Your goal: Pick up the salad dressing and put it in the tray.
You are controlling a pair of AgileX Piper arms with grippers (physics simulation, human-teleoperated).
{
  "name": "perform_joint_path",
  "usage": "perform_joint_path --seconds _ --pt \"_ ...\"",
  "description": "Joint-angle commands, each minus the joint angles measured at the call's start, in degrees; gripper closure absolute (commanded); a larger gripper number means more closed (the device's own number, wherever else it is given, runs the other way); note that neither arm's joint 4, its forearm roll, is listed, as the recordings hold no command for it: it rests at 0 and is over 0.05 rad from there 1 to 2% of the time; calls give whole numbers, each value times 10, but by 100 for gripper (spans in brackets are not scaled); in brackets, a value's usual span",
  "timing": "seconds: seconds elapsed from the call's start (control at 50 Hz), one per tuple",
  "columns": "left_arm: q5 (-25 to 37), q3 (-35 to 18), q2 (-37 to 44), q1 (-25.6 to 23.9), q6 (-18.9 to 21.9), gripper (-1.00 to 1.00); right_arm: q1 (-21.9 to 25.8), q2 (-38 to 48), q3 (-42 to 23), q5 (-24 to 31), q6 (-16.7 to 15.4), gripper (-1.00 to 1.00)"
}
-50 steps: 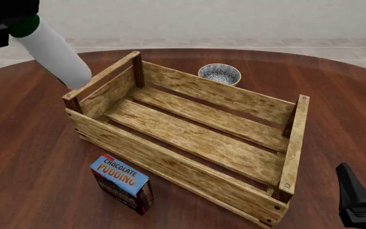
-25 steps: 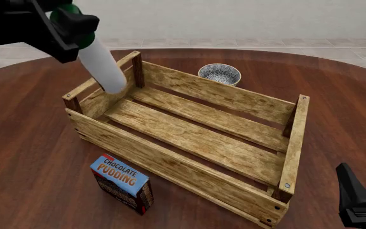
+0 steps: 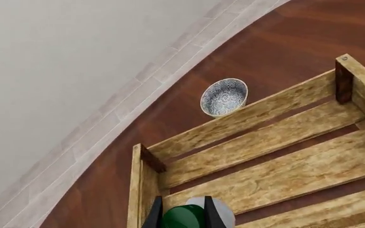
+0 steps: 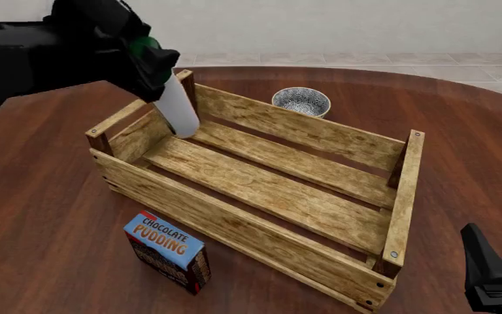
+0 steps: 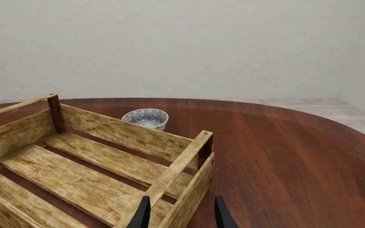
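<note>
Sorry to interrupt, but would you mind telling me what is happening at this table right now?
The left tool is holding the salad dressing bottle by its green-capped end, tilted with its rounded end down above the left end of the wooden tray. It has not been released. The right tool is open and idle near the tray's right end. A Chocolate Pudding box stands in front of the tray, and a patterned bowl sits behind it.
</note>
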Motion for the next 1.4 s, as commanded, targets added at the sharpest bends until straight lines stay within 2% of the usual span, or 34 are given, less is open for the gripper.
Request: perform_joint_path --seconds 0.02,0.5,1.4 --pt "-42 24 31 1 17 100 0 0 0 0 0 -100" --pt "-127 104 85 11 61 100 0 0 0 0 0 -100" --pt "-201 114 168 20 75 100 0 0 0 0 0 -100"
